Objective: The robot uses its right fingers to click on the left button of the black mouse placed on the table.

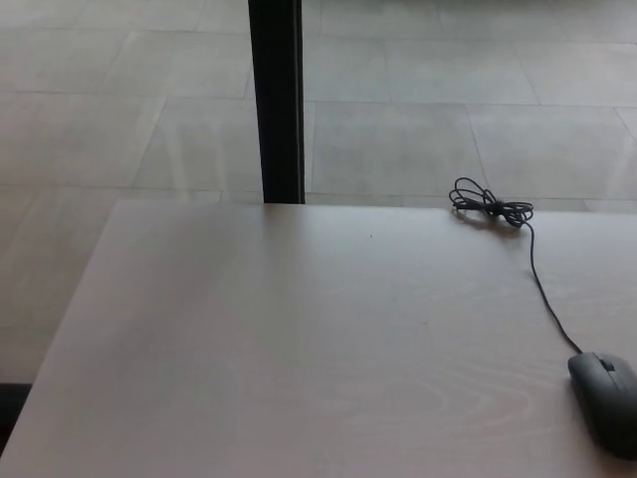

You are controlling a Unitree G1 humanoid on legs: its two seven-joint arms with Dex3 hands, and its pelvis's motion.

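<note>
A black wired mouse (607, 401) lies on the pale wooden table (299, 349) at the right edge of the head view, partly cut off by the picture's border. Its thin black cable (542, 289) runs away from it toward the far edge and ends in a tied bundle (490, 208). Neither of my hands shows in this view, and nothing touches the mouse.
A black vertical post (276, 100) stands just behind the table's far edge, left of centre. Beyond it lies a grey tiled floor (448, 119). The table's left edge (70, 319) slants down toward the near left corner.
</note>
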